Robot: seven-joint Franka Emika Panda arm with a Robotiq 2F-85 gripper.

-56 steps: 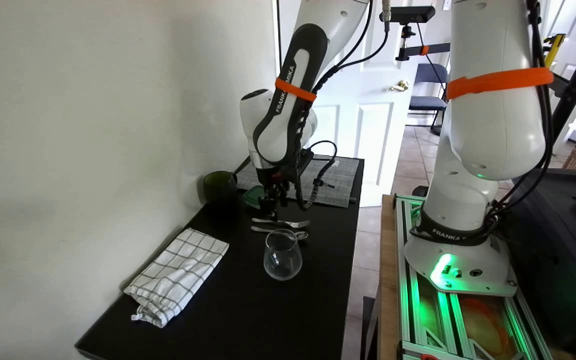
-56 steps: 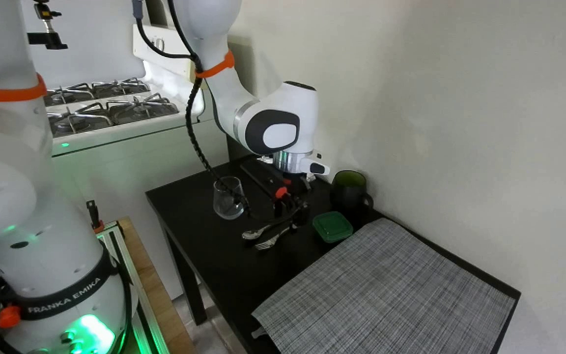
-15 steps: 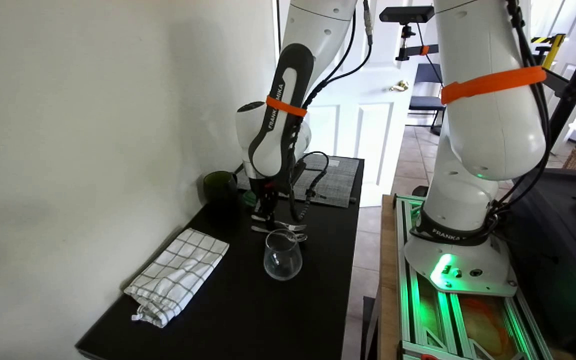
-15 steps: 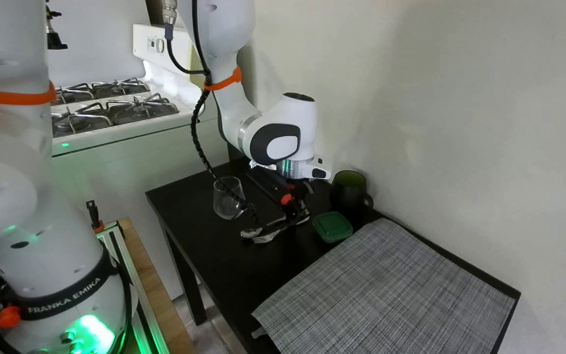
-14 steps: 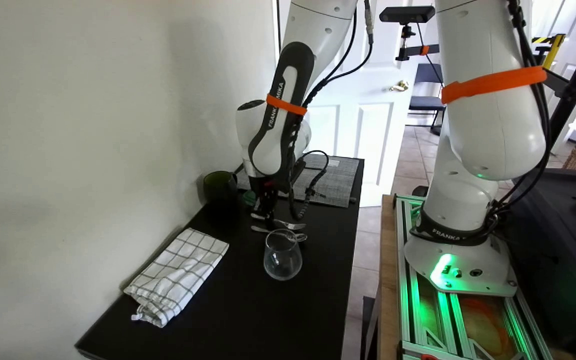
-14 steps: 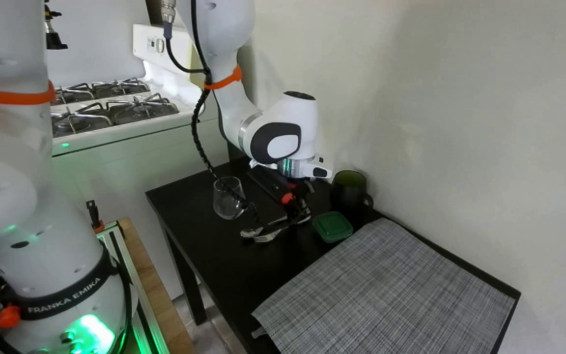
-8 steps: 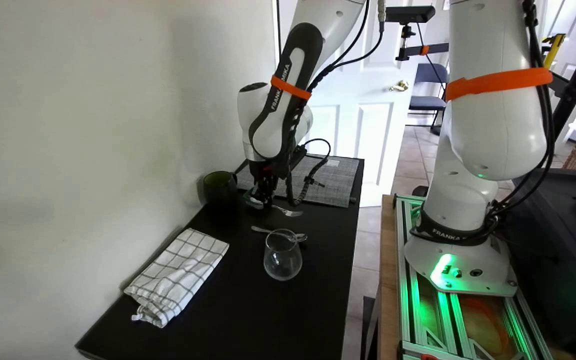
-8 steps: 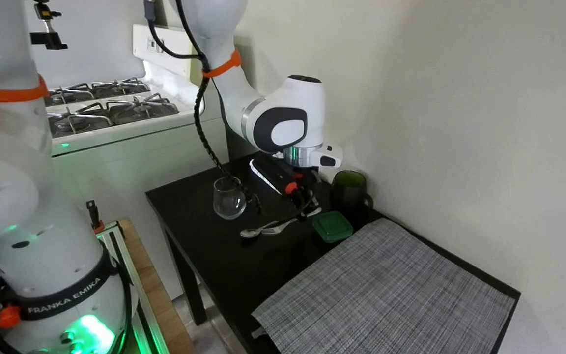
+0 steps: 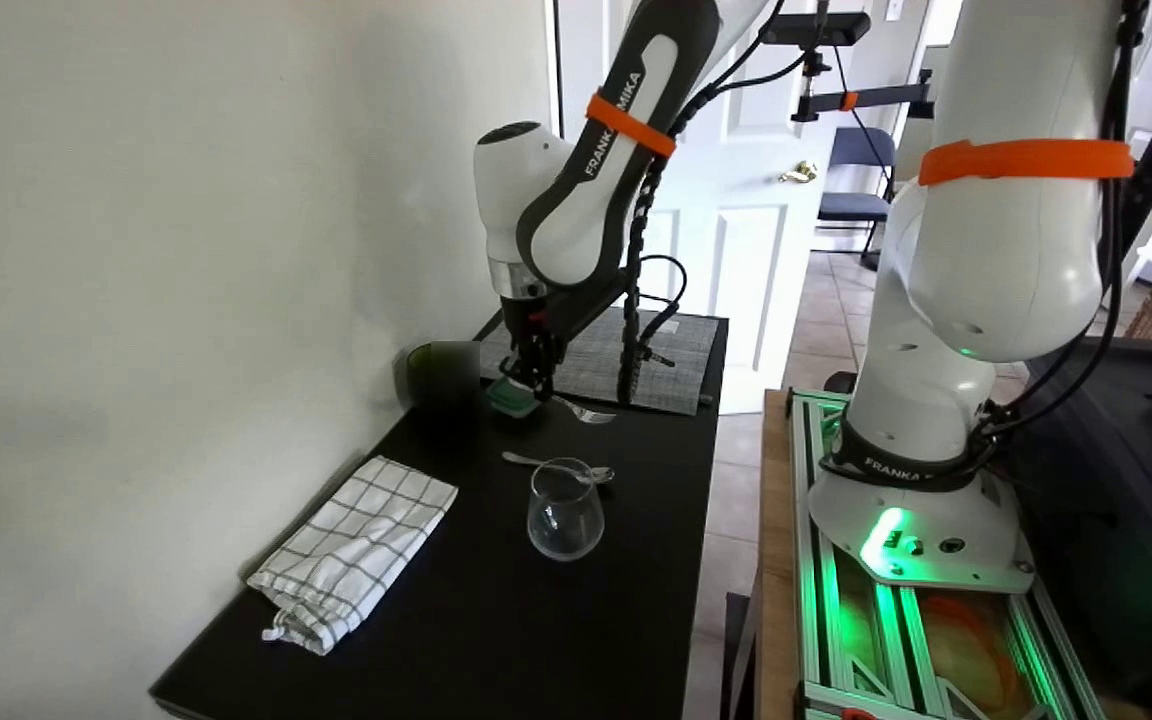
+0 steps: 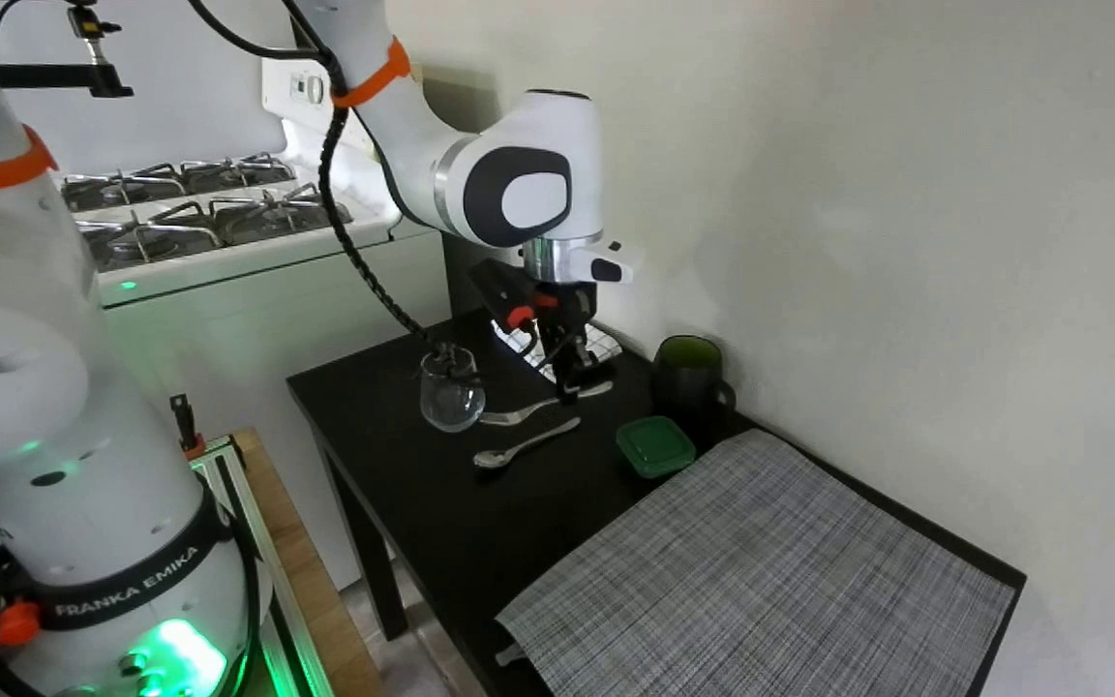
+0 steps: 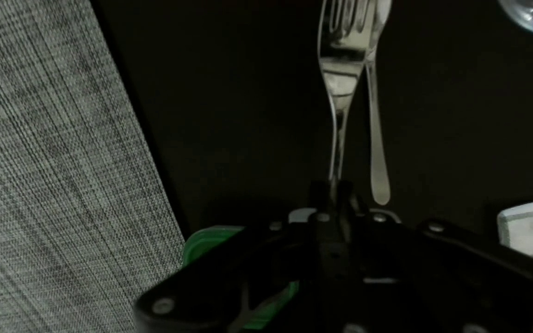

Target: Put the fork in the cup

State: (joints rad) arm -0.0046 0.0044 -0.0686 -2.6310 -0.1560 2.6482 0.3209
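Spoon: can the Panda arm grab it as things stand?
Probably not yet: the tool is closed on the fork by its handle. In an exterior view the spoon lies uncovered on the table, so the way looks free once the fork is released.

The black table [image 9: 496, 640] carries a gray placemat [image 10: 770, 581], green container [image 10: 655, 446], dark mug [image 10: 684, 387], spoon [image 10: 509, 453], clear cup [image 9: 565, 520] and checked towel [image 9: 356, 550].

White arm [image 9: 576, 235], orange bands [image 9: 1026, 160], pincer [image 11: 334, 190] apparently black
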